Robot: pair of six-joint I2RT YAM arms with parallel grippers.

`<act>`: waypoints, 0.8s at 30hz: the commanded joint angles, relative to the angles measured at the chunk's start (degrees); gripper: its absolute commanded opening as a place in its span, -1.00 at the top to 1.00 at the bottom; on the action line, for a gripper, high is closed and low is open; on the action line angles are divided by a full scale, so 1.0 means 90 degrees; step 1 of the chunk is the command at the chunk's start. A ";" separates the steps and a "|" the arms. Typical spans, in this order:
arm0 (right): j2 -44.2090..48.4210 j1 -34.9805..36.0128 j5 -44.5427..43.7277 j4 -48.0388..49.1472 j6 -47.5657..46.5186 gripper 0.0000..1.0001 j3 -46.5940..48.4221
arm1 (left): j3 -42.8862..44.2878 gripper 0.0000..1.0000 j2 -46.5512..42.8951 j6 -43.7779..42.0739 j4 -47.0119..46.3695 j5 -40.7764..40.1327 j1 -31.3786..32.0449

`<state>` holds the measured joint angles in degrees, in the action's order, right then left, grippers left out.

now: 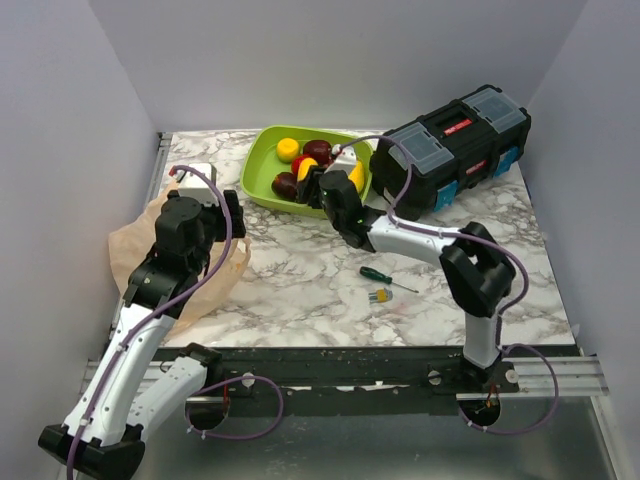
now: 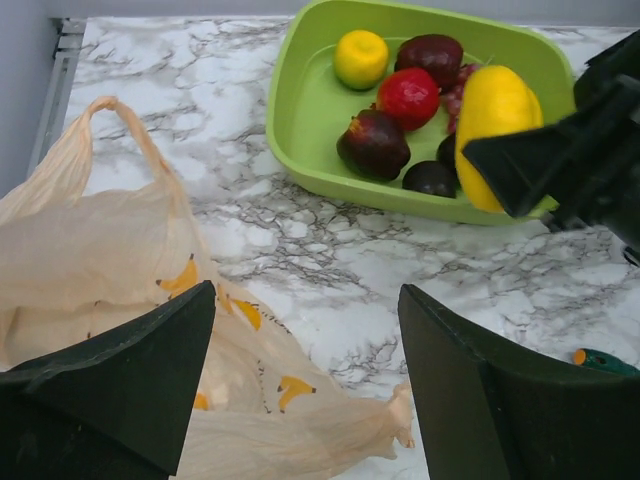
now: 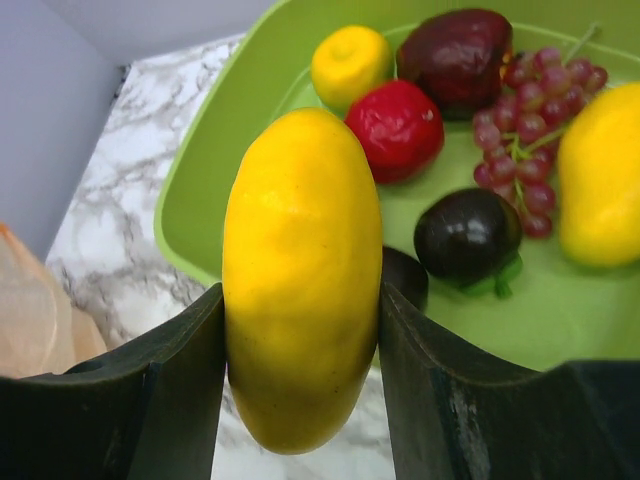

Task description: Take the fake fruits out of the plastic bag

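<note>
**Mind the release: the yellow fruit hangs over the tray's rim**

Closest to you, your left hand (image 2: 305, 330) hovers with its fingers apart and nothing between them, just above the plastic bag (image 2: 90, 260). The bag lies slumped on the table (image 2: 330, 260) at the left edge. Its sides stand up in places, but you cannot tell whether a fruit hides in its folds. The film is thin and crinkly. If you go down blind, a finger may catch a fold or the loop handle (image 2: 105, 100) and drag the whole bag instead of opening it.

Farther out, your right hand (image 3: 300, 330) is clamped on the long yellow fruit (image 3: 300, 270), gripping it across its middle. The skin is glossy and rounded, so a jerk could let it slide out. It hangs over the near rim of the lime-green tray (image 3: 190, 200), partly above bare table. If you let go here, it may strike the rim, bounce and roll off toward the screwdriver (image 1: 385, 274).

Beyond it, the tray already holds the round yellow fruit (image 3: 350, 60), the red one (image 3: 397, 128), a dark purple one (image 3: 467, 235), the grape bunch (image 3: 530, 130) and another yellow fruit (image 3: 600, 190). The tray floor is crowded, so a drop from height could knock a fruit over the low wall. Carry the fruit further in and lower it before you open the hand.
</note>
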<state>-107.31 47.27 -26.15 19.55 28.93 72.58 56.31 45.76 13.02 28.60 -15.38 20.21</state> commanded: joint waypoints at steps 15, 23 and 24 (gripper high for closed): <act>-0.3975 -0.0270 0.0312 -0.0964 0.1157 0.31 0.5476 | 0.0012 -0.50 -0.0268 -0.0106 -0.0253 0.1043 -0.0038; -0.5024 -0.0270 0.0252 -0.1192 0.1313 0.16 0.6852 | 0.0017 -0.50 -0.0249 -0.0118 -0.0245 0.1064 -0.0038; -0.5079 -0.0263 0.0253 -0.1184 0.1332 0.13 0.6914 | 0.0030 -0.50 -0.0256 -0.0109 -0.0239 0.1054 -0.0039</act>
<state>-149.97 44.82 -23.07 10.55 39.29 130.63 56.34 43.92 12.60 27.16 -7.62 20.21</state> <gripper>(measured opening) 0.558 0.750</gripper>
